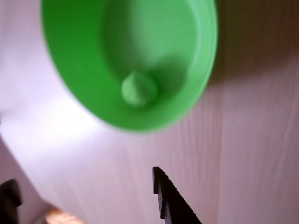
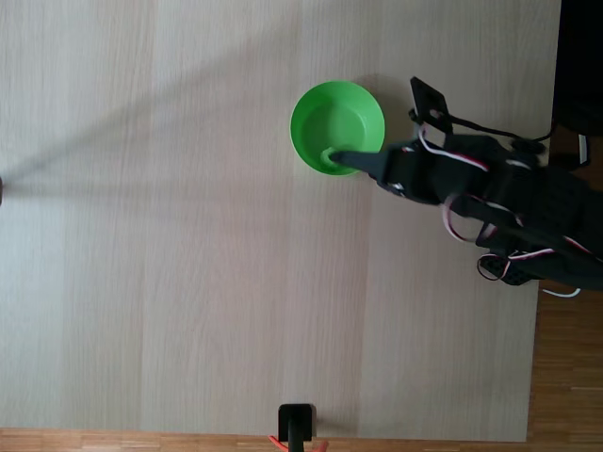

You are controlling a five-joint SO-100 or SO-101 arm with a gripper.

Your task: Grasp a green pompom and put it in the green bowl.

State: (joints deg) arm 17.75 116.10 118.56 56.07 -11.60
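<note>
The green bowl (image 1: 74, 70) takes up the top of the blurred wrist view. The green pompom (image 1: 139, 89) lies inside it, low on the bowl's floor. Below the bowl, my gripper (image 1: 84, 189) is open: one black finger (image 1: 163, 196) at bottom centre, the other at the bottom left corner, bare table between them. In the fixed view the bowl (image 2: 311, 113) stands on the table's upper right part. The gripper (image 2: 341, 158) reaches in from the right, its tip over the bowl's lower rim. I can just make out the pompom in that view.
The arm's body and cables (image 2: 518, 207) fill the table's right edge. A black stand (image 2: 297, 424) sits at the bottom edge. A wide stretch of light wooden table (image 2: 151, 245) spreads left of the bowl. Wooden floor lies beyond the bottom and right edges.
</note>
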